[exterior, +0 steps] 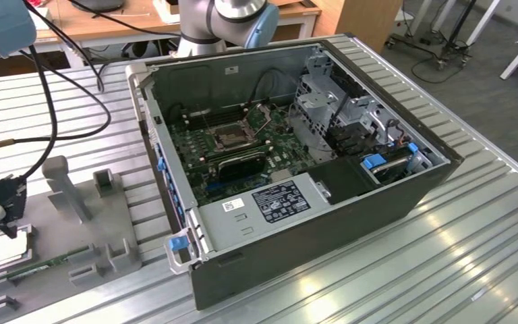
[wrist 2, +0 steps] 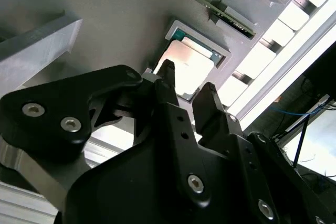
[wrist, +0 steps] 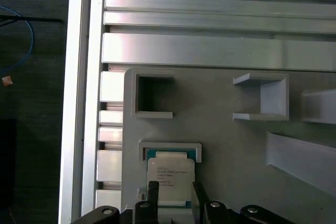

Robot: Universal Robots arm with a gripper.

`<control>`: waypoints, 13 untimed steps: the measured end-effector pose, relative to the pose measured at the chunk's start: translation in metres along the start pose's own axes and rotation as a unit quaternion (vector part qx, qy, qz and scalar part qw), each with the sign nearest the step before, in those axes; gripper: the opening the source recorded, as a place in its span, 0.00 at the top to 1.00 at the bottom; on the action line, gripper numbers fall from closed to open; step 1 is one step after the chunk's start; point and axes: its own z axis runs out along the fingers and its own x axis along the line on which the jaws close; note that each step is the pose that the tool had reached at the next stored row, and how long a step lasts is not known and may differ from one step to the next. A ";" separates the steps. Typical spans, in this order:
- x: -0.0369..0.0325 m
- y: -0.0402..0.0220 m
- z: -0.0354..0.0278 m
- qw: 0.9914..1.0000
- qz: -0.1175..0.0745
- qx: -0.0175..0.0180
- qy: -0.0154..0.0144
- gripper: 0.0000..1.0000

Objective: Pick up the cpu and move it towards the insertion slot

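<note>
The cpu (wrist: 170,174), a flat silvery-white square with a thin green edge, lies in a square recess of the grey tray (wrist: 236,150). My gripper (wrist: 173,192) hovers just over it, open, with one black finger at each side of the chip. In the second wrist view the cpu (wrist 2: 188,60) shows beyond the gripper (wrist 2: 188,81). In the exterior view the gripper (exterior: 3,233) is at the far left above the cpu (exterior: 13,248). The insertion slot (exterior: 232,138) is a silver-framed socket with a dark centre, on the green motherboard inside the open computer case, well off to the exterior view's right.
A long green memory stick (exterior: 38,266) lies in the tray (exterior: 61,229) beside the cpu, among upright grey posts (exterior: 61,185). The case walls (exterior: 164,175) rise between tray and socket. Black cables (exterior: 52,101) hang over the ribbed metal table (exterior: 475,256).
</note>
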 end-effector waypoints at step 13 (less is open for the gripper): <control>0.0000 0.0000 0.0006 1.000 0.000 0.000 0.000 0.29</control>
